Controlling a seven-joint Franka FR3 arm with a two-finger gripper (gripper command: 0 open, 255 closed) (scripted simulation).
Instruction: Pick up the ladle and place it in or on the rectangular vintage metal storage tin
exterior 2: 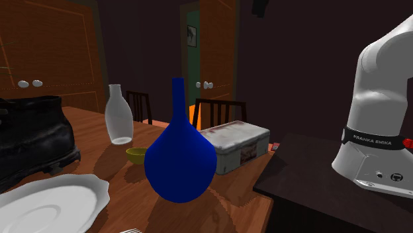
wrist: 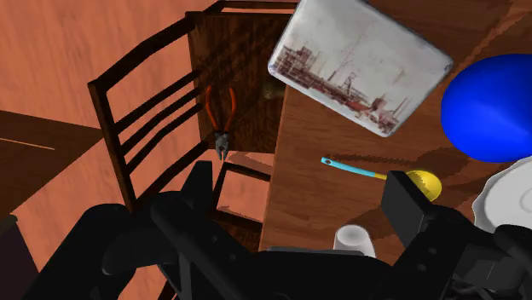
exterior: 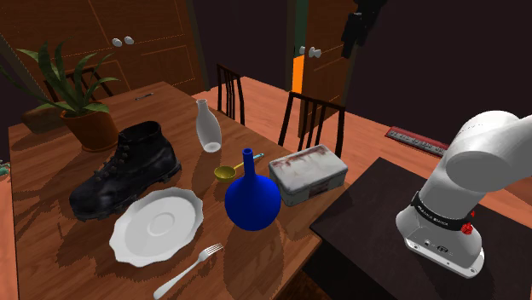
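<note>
Black band (exterior 2: 374, 138) round the white arm (exterior 2: 384, 73), low on it — white lettering reads "FRANKA EMIKA". In the shoulder view that lettering is too small to read. Storage tin (exterior 2: 235, 142) — printed picture, no legible words.

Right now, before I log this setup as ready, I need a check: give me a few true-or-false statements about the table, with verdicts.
1. The ladle lies inside the tin. False: it lies on the table beside the tin.
2. The pincer is open and holds nothing. True.
3. The blue vase stands upright. True.
4. The fork rests on the white plate. False: it lies on the table, beside the plate.
</note>
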